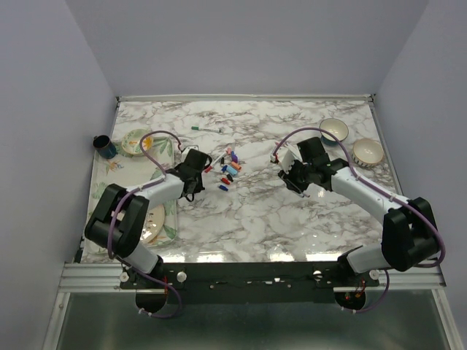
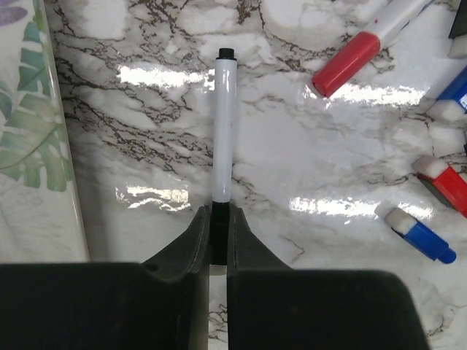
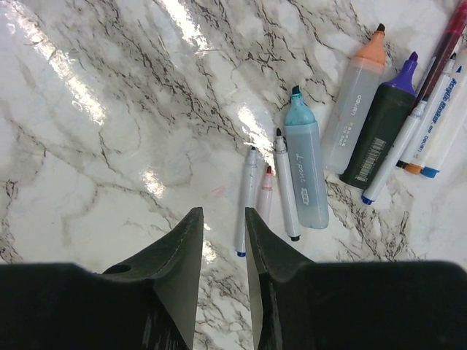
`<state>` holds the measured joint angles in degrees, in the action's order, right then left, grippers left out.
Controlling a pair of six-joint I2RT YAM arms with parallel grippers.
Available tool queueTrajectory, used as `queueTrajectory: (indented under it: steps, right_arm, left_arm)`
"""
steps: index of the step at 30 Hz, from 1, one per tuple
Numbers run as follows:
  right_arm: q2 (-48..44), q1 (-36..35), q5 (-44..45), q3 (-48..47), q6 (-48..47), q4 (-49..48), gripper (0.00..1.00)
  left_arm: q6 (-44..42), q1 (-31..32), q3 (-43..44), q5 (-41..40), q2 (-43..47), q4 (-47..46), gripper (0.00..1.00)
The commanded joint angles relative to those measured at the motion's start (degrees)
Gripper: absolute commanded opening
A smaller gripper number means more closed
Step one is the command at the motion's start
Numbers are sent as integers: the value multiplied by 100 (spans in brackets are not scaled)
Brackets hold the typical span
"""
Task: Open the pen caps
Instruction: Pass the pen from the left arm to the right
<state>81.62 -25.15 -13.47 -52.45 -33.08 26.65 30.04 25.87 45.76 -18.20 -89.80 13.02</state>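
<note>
My left gripper (image 2: 218, 211) is shut on the black end of a white pen (image 2: 225, 131), which points away from the jaws over the marble. In the top view the left gripper (image 1: 195, 175) sits just left of a pile of small coloured pen caps (image 1: 230, 168). A red cap (image 2: 349, 63) on a white pen and loose blue (image 2: 422, 237) and red (image 2: 445, 182) caps lie to the right. My right gripper (image 3: 221, 213) is open and holds nothing; it hovers left of a row of uncapped pens (image 3: 246, 197) and a teal highlighter (image 3: 305, 171).
A leaf-patterned tray (image 1: 98, 189) with plates runs along the left edge, with a dark cup (image 1: 103, 146) behind it. Two bowls (image 1: 335, 130) (image 1: 367, 152) stand at the back right. A green pen (image 1: 208, 129) lies at the back. Orange (image 3: 354, 109) and purple-tipped (image 3: 379, 131) highlighters lie beside the teal one.
</note>
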Motion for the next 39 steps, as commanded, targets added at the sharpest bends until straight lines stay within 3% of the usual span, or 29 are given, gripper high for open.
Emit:
queueTrajectory:
  steps: [1, 9, 17, 22, 25, 34, 39]
  right_arm:
    - [-243, 27, -374, -117, -137, 138, 36]
    - [-726, 27, -1104, 41, -453, 165, 36]
    - [-1587, 27, -2166, 489, -1086, 68, 37]
    - [-1790, 27, -2923, 806, -2233, 278, 39]
    - [-1896, 27, -3441, 1042, -3147, 568, 39]
    - [-2071, 27, -3706, 1509, -4689, 965, 48]
    - [-2151, 36, -3697, 1694, -4953, 947, 52]
  left_arm:
    - [142, -29, -365, 473, 638, 52, 3]
    - [467, 173, -936, 1423, 2315, -414, 0]
    - [924, 348, -1367, 3180, 2687, -1273, 0]
    - [1179, 656, -1605, 4471, 2319, -2205, 0]
    - [1328, 1025, -1675, 4789, 1985, -2786, 0]
    - [1338, 1965, -1298, 5072, 807, -3261, 0]
    - [1355, 2256, -1096, 5133, 429, -3393, 0]
